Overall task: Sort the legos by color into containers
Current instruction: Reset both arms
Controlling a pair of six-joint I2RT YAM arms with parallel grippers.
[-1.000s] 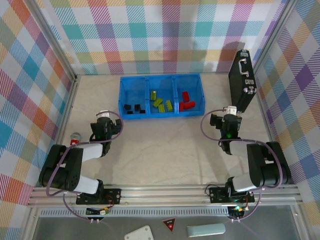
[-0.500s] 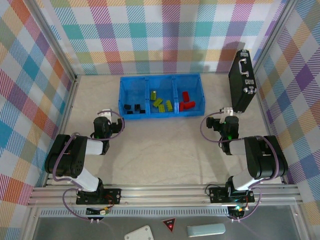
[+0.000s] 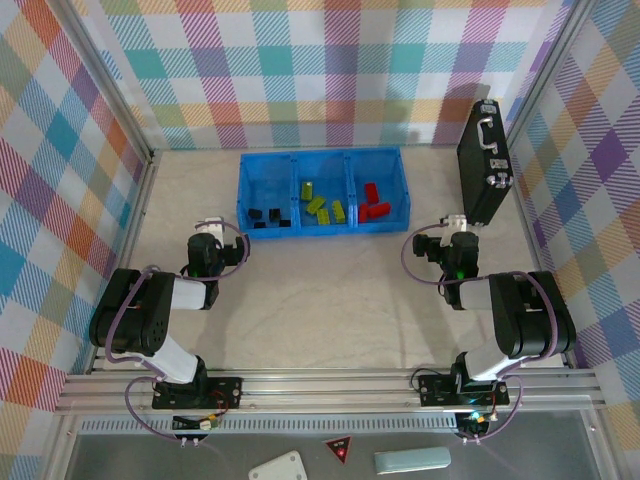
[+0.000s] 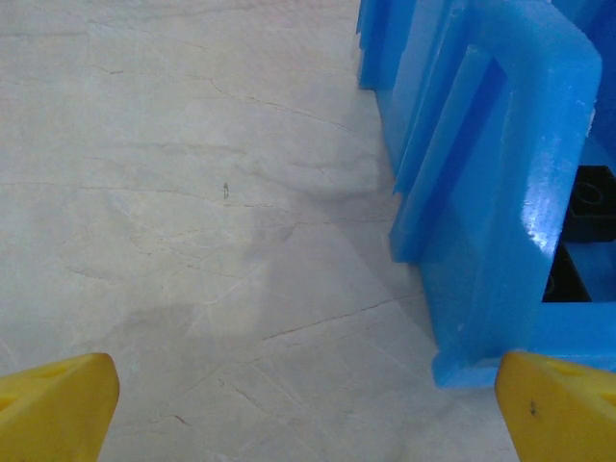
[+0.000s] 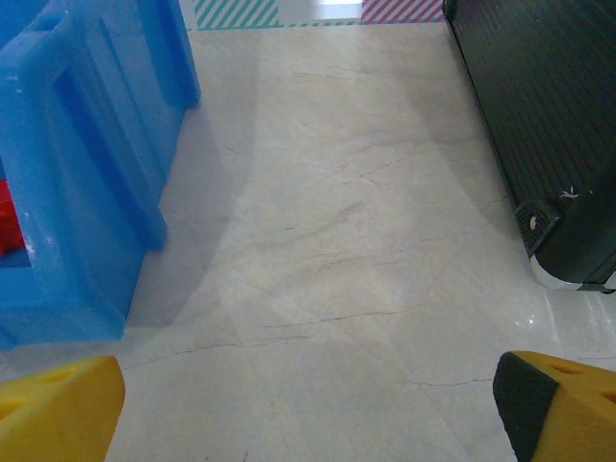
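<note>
The blue tray lies at the back middle of the table, its three containers side by side. Black legos lie in the left one, lime-green legos in the middle one and red legos in the right one. My left gripper hovers low, near-left of the tray. It is open and empty, its yellow fingertips wide apart, with the tray's corner and a black lego just ahead. My right gripper is open and empty over bare table right of the tray.
A black briefcase stands upright at the back right, close beside the right gripper; its corner shows in the right wrist view. Plaid walls enclose the table on three sides. A metal rail runs along the near edge.
Both arms shifted their grippers slightly inward and lower between one second and half a second ago, then held still. The legos and tray have not moved.
</note>
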